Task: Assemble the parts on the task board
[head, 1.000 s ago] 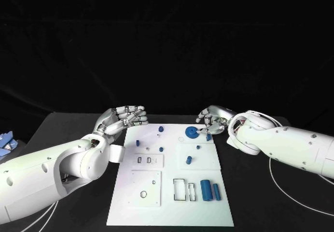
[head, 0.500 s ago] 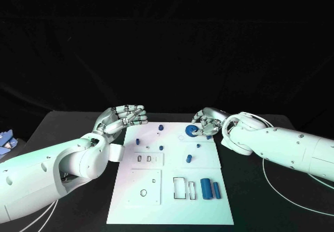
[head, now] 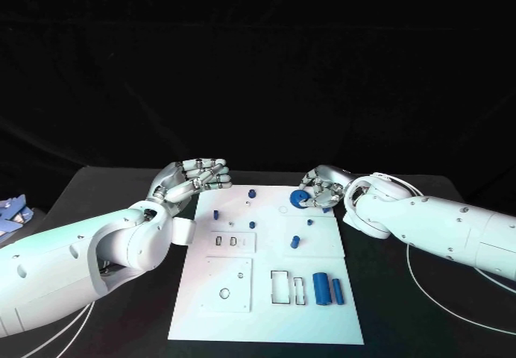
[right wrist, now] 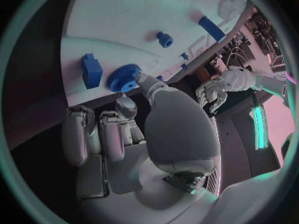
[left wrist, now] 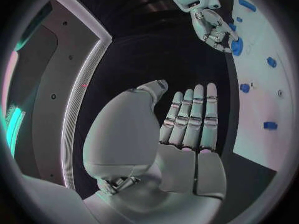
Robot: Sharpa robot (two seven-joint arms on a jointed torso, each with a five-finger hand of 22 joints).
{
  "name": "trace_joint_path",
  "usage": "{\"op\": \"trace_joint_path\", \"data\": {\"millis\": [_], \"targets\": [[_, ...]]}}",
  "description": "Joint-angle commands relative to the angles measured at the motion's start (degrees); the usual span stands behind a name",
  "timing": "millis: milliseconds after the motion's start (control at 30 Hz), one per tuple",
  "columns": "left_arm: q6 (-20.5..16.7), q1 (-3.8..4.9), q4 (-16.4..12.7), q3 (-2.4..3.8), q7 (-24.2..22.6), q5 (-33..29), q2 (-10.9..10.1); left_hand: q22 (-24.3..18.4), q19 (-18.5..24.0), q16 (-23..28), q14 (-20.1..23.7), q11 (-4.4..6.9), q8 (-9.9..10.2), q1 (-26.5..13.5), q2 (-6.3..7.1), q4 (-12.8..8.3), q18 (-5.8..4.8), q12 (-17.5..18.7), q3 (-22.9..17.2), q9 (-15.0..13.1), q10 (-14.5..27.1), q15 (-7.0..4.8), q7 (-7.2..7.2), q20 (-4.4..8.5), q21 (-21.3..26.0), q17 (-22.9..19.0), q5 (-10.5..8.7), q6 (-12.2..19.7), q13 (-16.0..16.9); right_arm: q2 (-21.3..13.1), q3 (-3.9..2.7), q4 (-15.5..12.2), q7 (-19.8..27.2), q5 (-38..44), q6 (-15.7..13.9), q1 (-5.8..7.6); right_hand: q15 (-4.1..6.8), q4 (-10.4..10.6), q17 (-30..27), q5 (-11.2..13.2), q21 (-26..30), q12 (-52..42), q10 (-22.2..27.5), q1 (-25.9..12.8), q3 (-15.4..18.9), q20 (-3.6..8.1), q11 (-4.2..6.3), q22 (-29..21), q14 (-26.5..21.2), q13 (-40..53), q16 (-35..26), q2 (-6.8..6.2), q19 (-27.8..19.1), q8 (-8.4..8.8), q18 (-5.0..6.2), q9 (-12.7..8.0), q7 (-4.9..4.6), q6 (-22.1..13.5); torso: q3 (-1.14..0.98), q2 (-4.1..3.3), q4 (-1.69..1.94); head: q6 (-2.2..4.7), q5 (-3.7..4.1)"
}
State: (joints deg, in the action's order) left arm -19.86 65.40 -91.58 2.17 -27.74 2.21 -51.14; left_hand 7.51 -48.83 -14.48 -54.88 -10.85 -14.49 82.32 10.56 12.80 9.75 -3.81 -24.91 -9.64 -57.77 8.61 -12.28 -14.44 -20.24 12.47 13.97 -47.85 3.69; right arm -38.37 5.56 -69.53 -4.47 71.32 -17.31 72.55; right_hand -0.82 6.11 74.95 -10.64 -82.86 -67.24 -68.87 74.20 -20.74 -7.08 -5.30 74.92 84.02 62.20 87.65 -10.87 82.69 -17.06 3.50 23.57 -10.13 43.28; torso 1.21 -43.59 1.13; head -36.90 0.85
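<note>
You have a white task board [head: 269, 298] on a black desk [head: 107, 186]. The gear [head: 299, 198], pegs and cylinder [head: 321, 289] are blue. Both arms are white; the left hand [head: 194, 179] and right hand [head: 326, 190] are silver, with grey-banded fingers [left wrist: 196, 114].

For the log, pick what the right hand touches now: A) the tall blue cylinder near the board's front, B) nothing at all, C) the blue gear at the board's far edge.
C: the right hand has its thumb and a fingertip on the blue gear at the far edge of the task board.
</note>
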Motion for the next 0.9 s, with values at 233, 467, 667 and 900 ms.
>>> {"op": "trace_joint_path", "data": {"millis": [233, 467, 667, 900], "targets": [[1.0, 0.04, 0.0, 0.04, -0.2, -0.1, 0.2, -0.1, 0.5, 0.5, 0.6, -0.25, 0.2, -0.5, -0.25, -0.2, 0.62, 0.2, -0.5, 0.1, 0.1, -0.02, -1.93, -0.1, 0.3, 0.1, -0.25, -0.1, 0.0, 0.3, -0.01, 0.6, -0.4, 0.6, 1.5, -0.18, -0.18, 0.0, 7.5, -0.4, -0.1, -0.2, -0.3, 0.7, -0.6, -0.05, 0.12, 5.6, 4.4, 0.1, 0.2, 0.19, 0.3, -0.37, -0.94, 0.1, 0.0, 0.4, -0.1, -0.05, -0.11, -0.2, -0.23], [1.0, 0.04, 0.1, 0.04, -0.2, -0.1, 0.3, -0.1, 0.5, 0.5, 0.6, -0.25, 0.2, -0.5, -0.25, -0.2, 0.62, 0.2, -0.5, 0.1, 0.1, -0.02, -1.93, -0.1, 0.3, 0.1, -0.25, -0.1, 0.0, 0.8, -0.01, 0.9, -0.3, 1.0, 1.6, -0.21, -0.13, 0.2, 7.6, -0.6, -0.2, -0.8, -0.7, 0.8, -1.2, -0.02, 0.18, 5.7, 4.4, 0.9, 0.2, 0.64, 0.4, -0.65, -0.96, 0.2, 0.06, 1.0, -0.12, -0.06, -0.02, -0.7, -0.14], [1.0, 0.04, 0.2, 0.04, -0.2, -0.1, 0.3, -0.1, 0.5, 0.5, 0.6, -0.25, 0.2, -0.5, -0.25, -0.2, 0.62, 0.2, -0.5, 0.1, 0.1, -0.02, -1.93, -0.1, 0.3, 0.1, -0.25, -0.1, 0.0, 1.1, 0.0, 1.3, 0.0, 1.8, 0.8, -0.23, 0.0, 0.4, 7.7, 0.5, -0.1, -2.1, -1.8, 1.0, -3.0, 0.09, 0.34, 5.8, 4.4, 2.3, 0.3, 1.56, 0.3, -0.75, -0.94, 0.1, 0.21, 2.4, -0.09, -0.04, -0.1, -0.8, -0.25], [1.0, 0.04, 0.2, 0.04, -0.2, -0.1, 0.3, -0.2, 0.5, 0.5, 0.6, -0.22, 0.2, -0.5, -0.31, -0.3, 0.64, 0.1, -0.6, 0.0, 0.1, -0.02, -1.88, -0.13, 0.3, 0.1, -0.24, -0.1, 0.0, 1.2, 0.01, 1.3, 0.2, 3.5, -0.9, -0.24, 0.56, 0.2, 8.0, 0.8, -0.4, -5.3, -4.8, 1.1, -6.0, 0.53, 1.05, 6.4, 4.4, 6.0, 0.3, 1.92, 0.7, -1.18, -1.06, 0.0, 1.03, 5.8, -0.1, -0.06, -0.08, -0.71, -0.21]]}}
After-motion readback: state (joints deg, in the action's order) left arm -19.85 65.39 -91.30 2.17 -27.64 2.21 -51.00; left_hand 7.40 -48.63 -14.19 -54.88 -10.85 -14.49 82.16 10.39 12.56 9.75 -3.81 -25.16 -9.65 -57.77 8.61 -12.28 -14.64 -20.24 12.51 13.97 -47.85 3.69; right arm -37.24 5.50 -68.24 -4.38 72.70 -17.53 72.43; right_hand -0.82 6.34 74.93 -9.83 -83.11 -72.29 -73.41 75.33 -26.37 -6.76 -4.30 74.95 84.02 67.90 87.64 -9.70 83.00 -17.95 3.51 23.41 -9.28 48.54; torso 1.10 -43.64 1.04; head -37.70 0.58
